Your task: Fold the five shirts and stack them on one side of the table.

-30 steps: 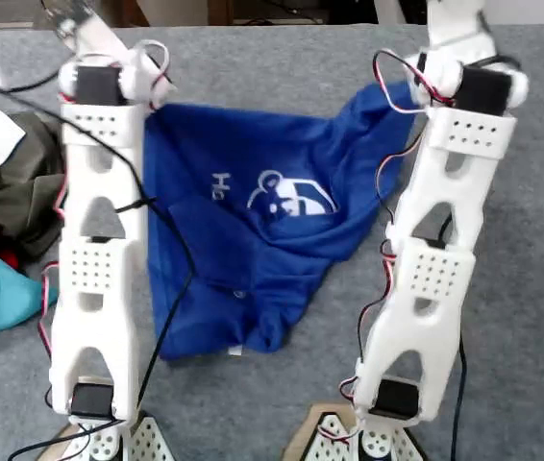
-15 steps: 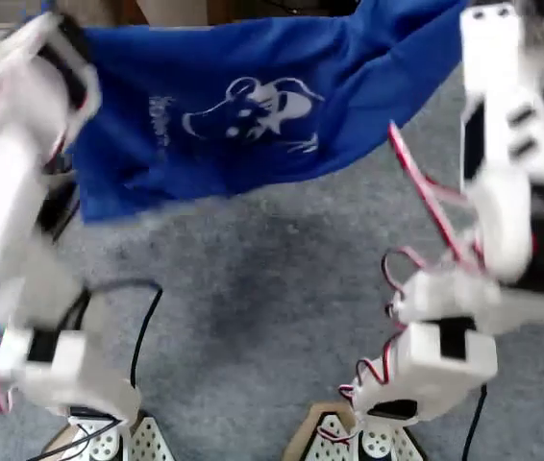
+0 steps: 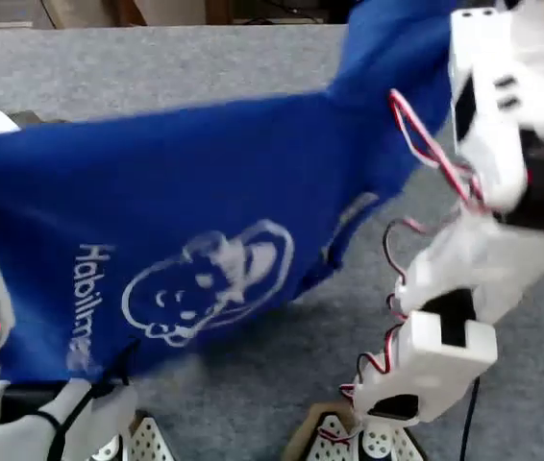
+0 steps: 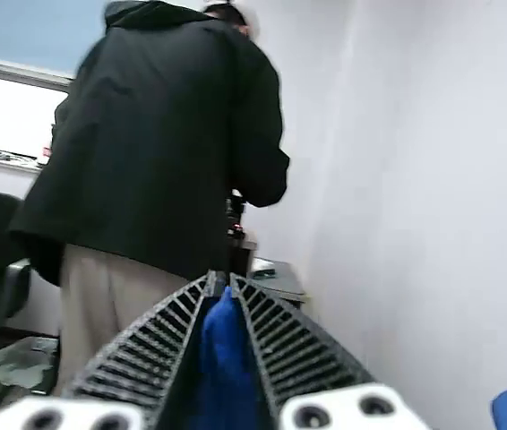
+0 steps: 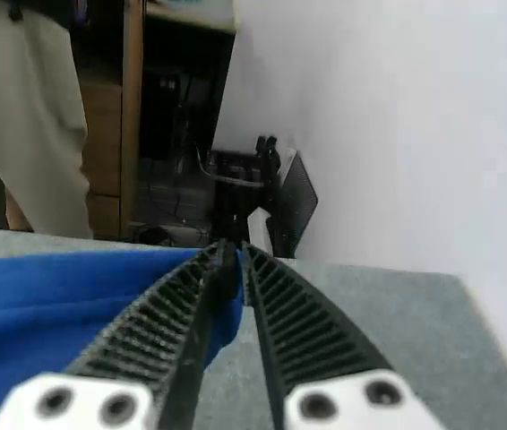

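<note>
Step in hand: spreading the blue shirt (image 3: 205,221) ahead of its first fold. It's airborne, stretched between both arms above the grey tabletop (image 3: 157,67), print facing the overhead camera. Left gripper (image 4: 223,285): jaws clamped on a bunch of blue fabric. Right gripper (image 5: 233,251): jaws pinched on the shirt's edge. Both arms are raised high, wrists aimed out across the room, and the right arm (image 3: 483,192) is bent back on itself. Next, I'd guess: let go with the left gripper.
</note>
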`<state>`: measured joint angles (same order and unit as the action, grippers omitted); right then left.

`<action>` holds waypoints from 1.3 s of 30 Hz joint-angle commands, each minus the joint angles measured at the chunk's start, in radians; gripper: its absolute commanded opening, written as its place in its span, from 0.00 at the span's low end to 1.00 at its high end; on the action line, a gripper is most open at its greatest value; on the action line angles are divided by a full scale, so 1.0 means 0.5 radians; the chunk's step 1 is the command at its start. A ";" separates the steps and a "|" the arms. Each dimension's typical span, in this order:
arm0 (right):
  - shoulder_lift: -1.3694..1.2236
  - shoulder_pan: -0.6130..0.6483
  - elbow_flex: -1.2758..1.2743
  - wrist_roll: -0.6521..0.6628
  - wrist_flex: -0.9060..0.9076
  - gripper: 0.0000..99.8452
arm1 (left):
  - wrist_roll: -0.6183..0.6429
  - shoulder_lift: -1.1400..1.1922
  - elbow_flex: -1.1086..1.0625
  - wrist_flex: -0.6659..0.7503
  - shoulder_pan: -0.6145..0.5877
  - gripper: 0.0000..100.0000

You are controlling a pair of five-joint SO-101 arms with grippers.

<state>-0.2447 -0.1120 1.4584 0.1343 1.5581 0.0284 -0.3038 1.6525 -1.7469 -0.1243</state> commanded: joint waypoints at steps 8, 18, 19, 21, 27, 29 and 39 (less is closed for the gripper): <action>0.176 0.198 0.180 0.034 -0.292 0.00 | 0.086 0.014 -0.451 0.325 -0.077 0.02; 0.621 0.315 -0.164 0.362 -0.285 0.00 | 0.153 0.038 -0.473 0.083 -0.058 0.02; 0.624 0.296 -0.259 0.377 -0.270 0.00 | 0.206 0.044 -0.506 0.012 -0.037 0.02; 0.615 0.195 -0.462 0.387 -0.236 0.00 | 0.288 0.091 -0.712 -0.025 0.089 0.02; 0.526 -0.133 -1.125 0.387 -0.245 0.00 | 0.359 0.195 -1.605 -0.018 0.371 0.02; 0.489 -0.247 -1.306 0.390 -0.249 0.00 | 0.393 0.219 -1.850 0.015 0.497 0.02; 0.204 -0.818 -2.180 0.598 -0.875 0.00 | 0.399 0.232 -2.796 0.519 1.074 0.19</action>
<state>-0.1343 -0.4511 0.4626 0.3936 1.2467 0.2186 -0.1857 0.3759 -1.5873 0.3498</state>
